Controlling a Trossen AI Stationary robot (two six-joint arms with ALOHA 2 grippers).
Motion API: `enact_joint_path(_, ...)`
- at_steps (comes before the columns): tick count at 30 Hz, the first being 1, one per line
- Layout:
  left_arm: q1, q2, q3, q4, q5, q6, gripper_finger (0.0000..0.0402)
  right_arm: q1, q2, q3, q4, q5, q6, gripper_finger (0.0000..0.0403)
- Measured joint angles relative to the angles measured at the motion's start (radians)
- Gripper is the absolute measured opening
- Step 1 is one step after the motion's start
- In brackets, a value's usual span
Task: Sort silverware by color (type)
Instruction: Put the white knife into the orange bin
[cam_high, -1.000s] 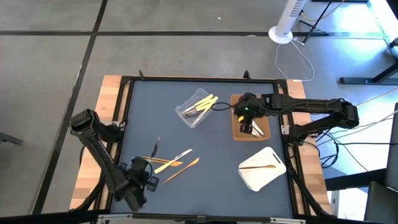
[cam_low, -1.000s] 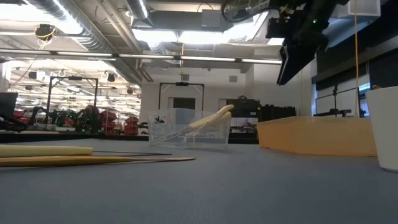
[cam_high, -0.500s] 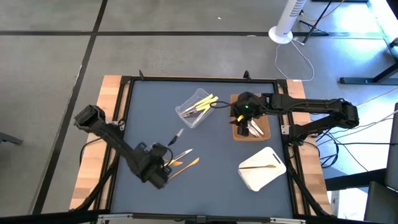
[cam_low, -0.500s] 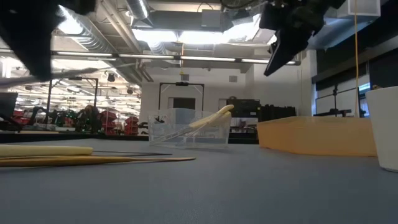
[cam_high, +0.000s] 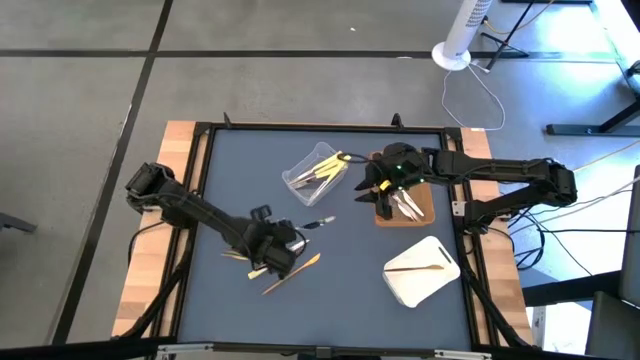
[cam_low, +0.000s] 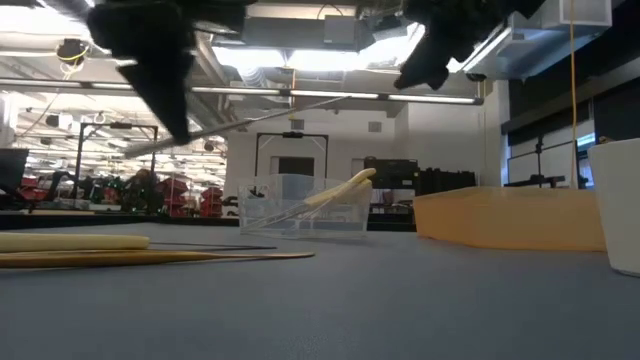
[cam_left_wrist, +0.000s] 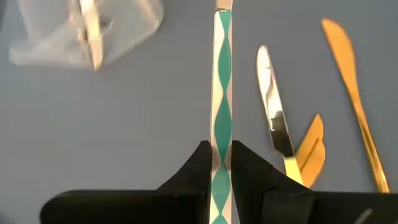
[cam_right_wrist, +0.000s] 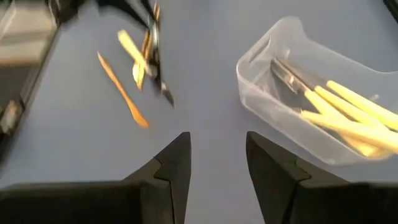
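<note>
Left gripper (cam_left_wrist: 216, 171) clamped on silver utensil (cam_left_wrist: 222, 93), long axis toward clear tub (cam_high: 313, 176).

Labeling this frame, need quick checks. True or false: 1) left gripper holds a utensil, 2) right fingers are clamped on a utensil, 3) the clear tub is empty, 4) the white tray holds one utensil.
1) True: the left gripper is shut on a silver utensil.
2) False: the right gripper holds nothing.
3) False: the clear tub holds pale yellow utensils.
4) True: the white tray holds one utensil.
</note>
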Motion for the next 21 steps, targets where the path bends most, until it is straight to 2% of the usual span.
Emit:
enact_joint_path(4,0.047,0.0,0.0,0.088,-0.002,0.182,0.0033,0.0,0.014,0.0,0.089,-0.001,0.118,0.014)
enact_joint_path(12,0.109,0.0,0.0,0.28,-0.016,0.454,0.0032,-0.001,0.053,0.001,0.194,-0.028,0.192,0.014)
enact_joint_path(21,0.141,0.0,0.0,0.432,-0.038,0.671,0.0033,-0.001,0.131,0.001,0.229,-0.176,0.336,0.014)
